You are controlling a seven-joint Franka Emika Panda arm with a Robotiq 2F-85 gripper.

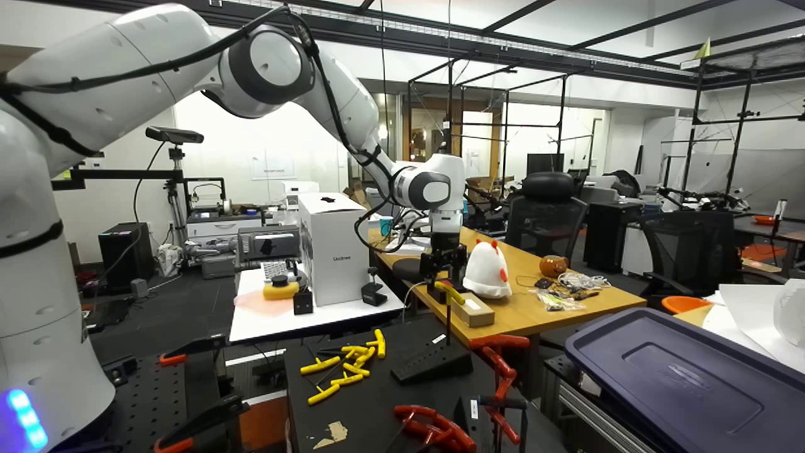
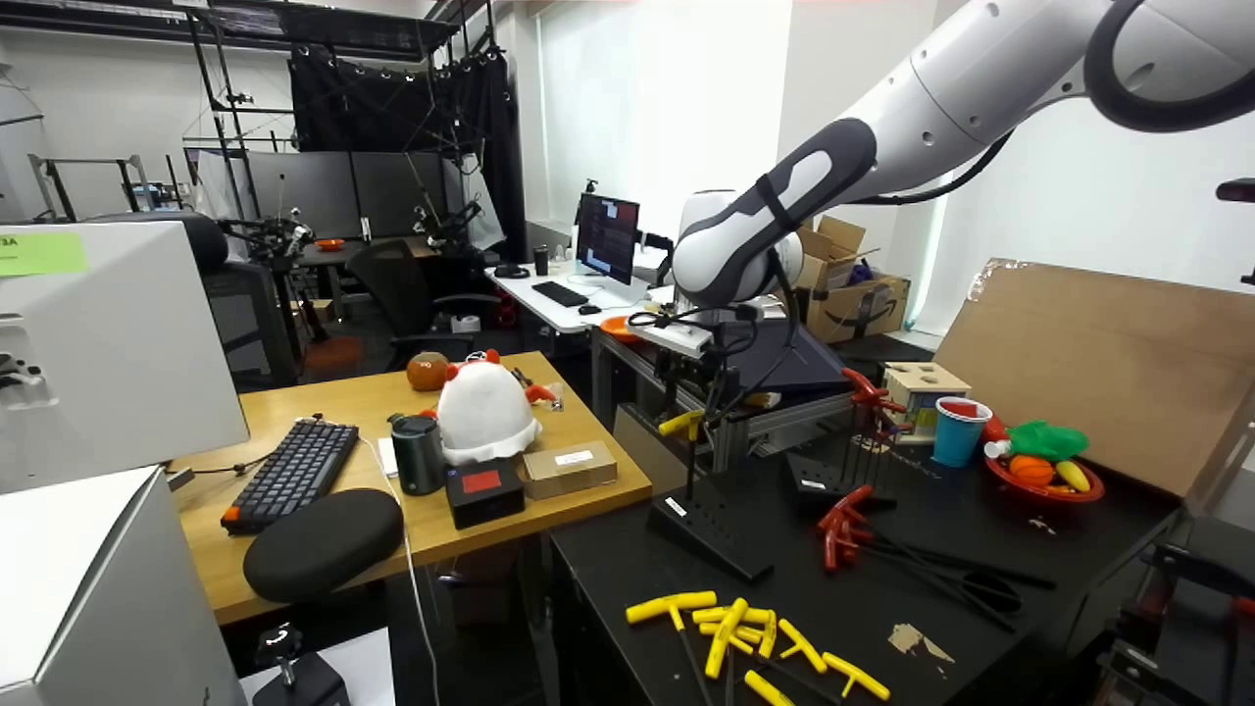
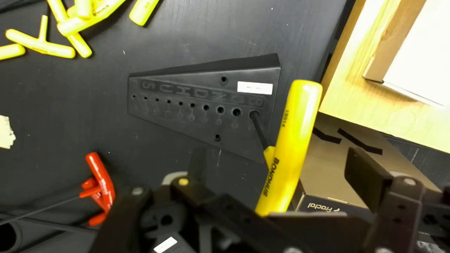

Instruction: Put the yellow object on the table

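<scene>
1 yellow T-handle (image 3: 290,147), upright in a black stand (image 3: 204,121), just below the end effector (image 3: 279,168); jaws apart

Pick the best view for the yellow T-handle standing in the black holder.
Wrist view: the yellow T-handle appears largest there, its BONDHUS lettering is legible, and its shaft visibly enters the black holder. Both exterior views show it small, lettering unreadable, but they show its upright shaft from the side.

Yellow T-handle (image 2: 680,425) upright in stand (image 2: 714,541), loose yellow T-handles (image 2: 727,637) on black table (image 2: 843,613), cup (image 2: 959,433) beside bowl (image 2: 1041,494)
</scene>
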